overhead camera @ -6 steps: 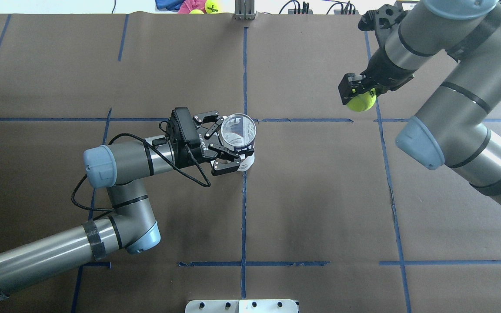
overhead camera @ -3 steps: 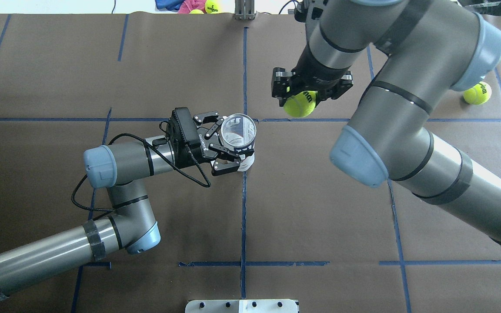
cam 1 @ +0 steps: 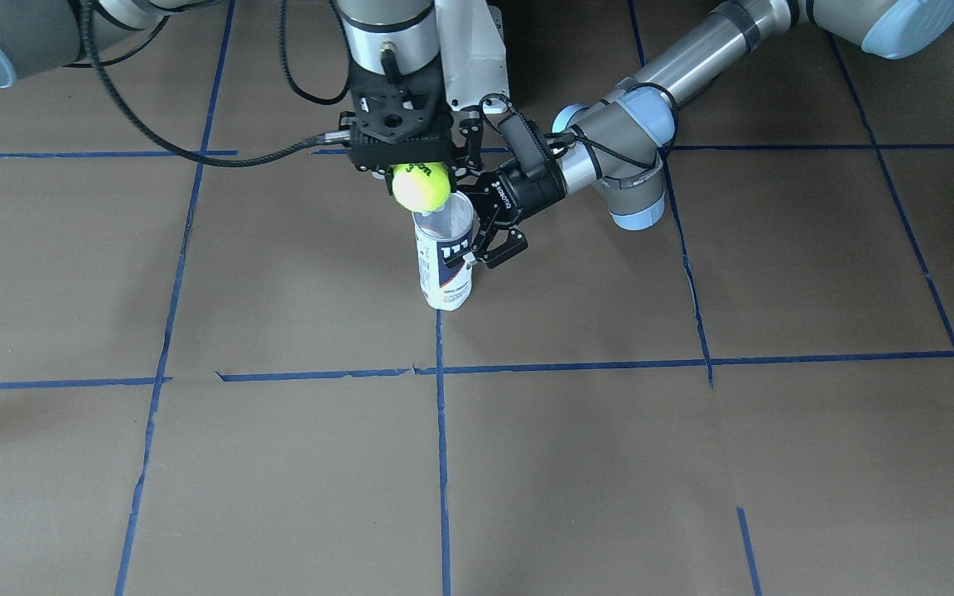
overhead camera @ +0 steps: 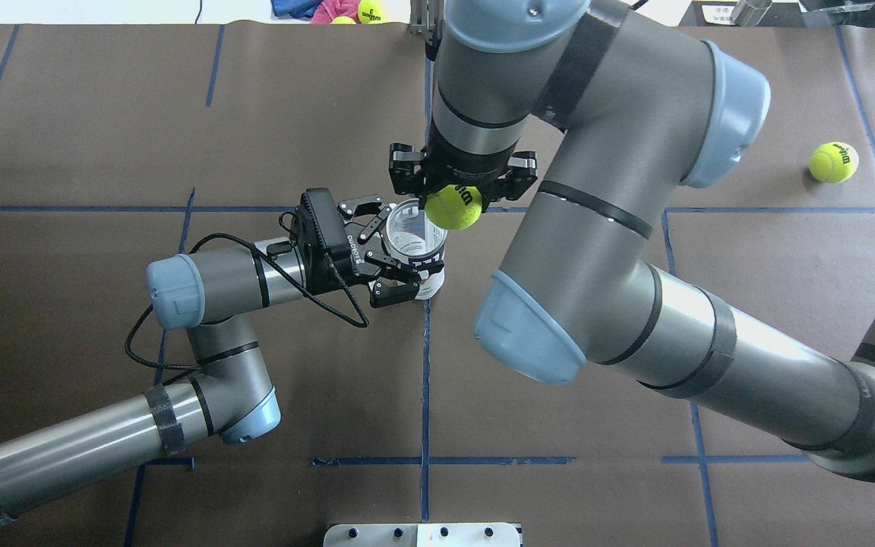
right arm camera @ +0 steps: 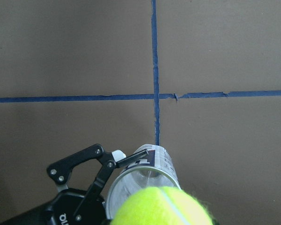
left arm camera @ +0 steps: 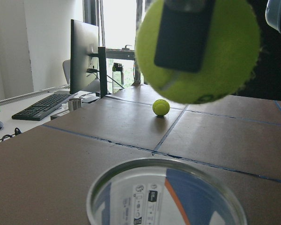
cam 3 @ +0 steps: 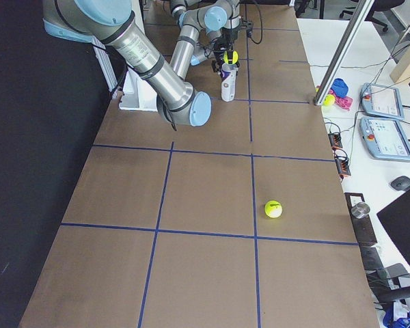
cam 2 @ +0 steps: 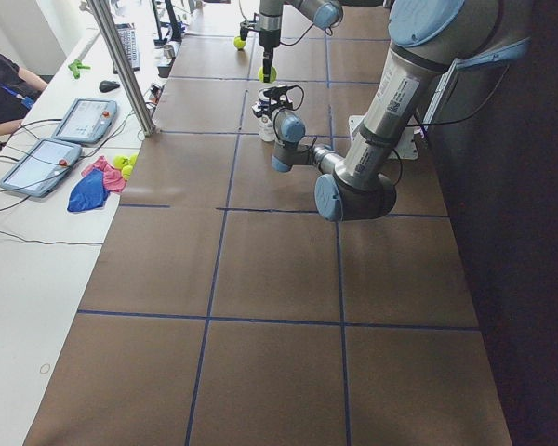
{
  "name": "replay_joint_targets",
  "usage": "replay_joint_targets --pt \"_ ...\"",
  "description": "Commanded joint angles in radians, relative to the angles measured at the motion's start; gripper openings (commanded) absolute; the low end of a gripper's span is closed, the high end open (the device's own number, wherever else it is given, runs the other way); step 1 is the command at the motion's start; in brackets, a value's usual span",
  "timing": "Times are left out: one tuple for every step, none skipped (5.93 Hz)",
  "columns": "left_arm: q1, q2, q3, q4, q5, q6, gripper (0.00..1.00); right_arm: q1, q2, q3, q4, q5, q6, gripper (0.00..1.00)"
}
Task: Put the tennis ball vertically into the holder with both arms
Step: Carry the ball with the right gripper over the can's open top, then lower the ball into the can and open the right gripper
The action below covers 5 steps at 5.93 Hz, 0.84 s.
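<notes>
Table [overhead camera: 103, 114]: brown paper cover, blue tape grid [overhead camera: 426, 365]. Overhead view: holder [overhead camera: 411, 232] stands upright at frame centre; one loose tennis ball [overhead camera: 833, 162] lies upper right.

- Left arm [overhead camera: 65, 448]: enters low from the near left corner. The elbow is bent and the last link runs level toward the table centre.
- Left wrist [overhead camera: 278, 270]: horizontal, with a black cable looped beside it.
- Left gripper [overhead camera: 396, 247]: held level, side-on. Its fingers clasp the upright can [overhead camera: 415, 232] from both sides, below the rim.
- Right arm [overhead camera: 673, 342]: reaches in from the right, raised high over the table. The last links turn downward.
- Right wrist [overhead camera: 475, 99]: vertical.
- Right gripper [overhead camera: 462, 182]: points straight down, its fingers closed on the ball [overhead camera: 453, 207], one pad per side. It hangs just above the left gripper, and the ball is clear of the can's rim.
</notes>
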Motion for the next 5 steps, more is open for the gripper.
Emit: replay_joint_targets --pt "0.0 0.0 -0.001 0.0 0.0 0.0 0.9 -0.016 0.014 -0.031 -0.001 -0.005 0.002 0.14" --pt "0.0 0.0 -0.001 0.002 0.0 0.0 0.9 -0.018 0.014 -0.031 -0.001 -0.005 0.002 0.26" --pt "0.0 0.0 0.0 0.002 0.0 0.0 0.89 -0.032 0.004 -0.031 0.001 -0.017 0.0 0.91" --pt "0.0 0.0 0.001 0.002 0.0 0.0 0.88 -0.033 0.007 -0.031 0.001 -0.025 0.0 0.99" --pt "0.0 0.0 -0.001 0.002 0.0 0.0 0.88 -0.033 0.007 -0.031 0.002 -0.025 -0.001 0.99"
